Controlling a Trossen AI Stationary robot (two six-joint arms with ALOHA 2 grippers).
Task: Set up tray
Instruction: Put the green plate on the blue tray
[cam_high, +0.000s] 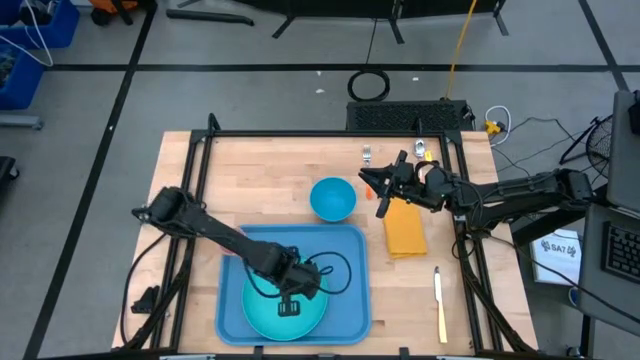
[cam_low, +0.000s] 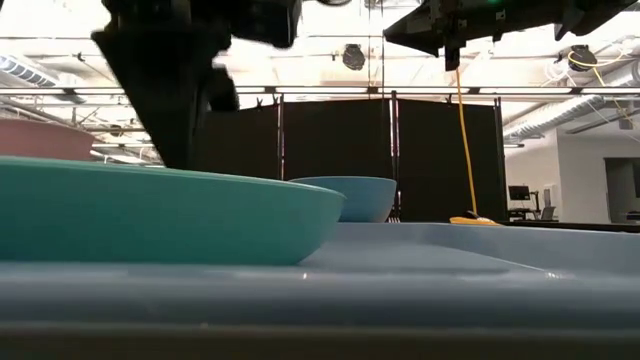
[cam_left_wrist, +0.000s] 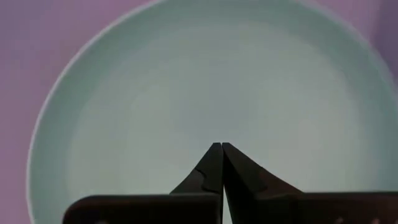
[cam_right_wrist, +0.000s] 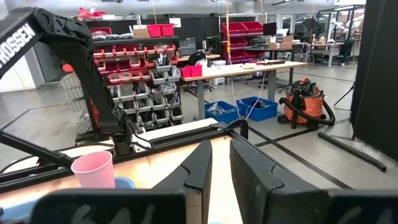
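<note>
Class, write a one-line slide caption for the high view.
Left pincer shut above the plate on the tray; right pincer hovers by the bowl and napkin.

Grey floor (cam_high: 250, 50), red bin shelves (cam_right_wrist: 134, 68), black partition panels (cam_low: 390, 160)

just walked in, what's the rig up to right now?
It's setting up a tray. The light-blue tray sits at the near edge of the table with a teal plate in it. The left claw is over that plate, fingers shut and empty. The right claw waits above the table beside the blue bowl, near the folded yellow napkin. A knife lies to the tray's right; a pink cup also stands on the table.
</note>
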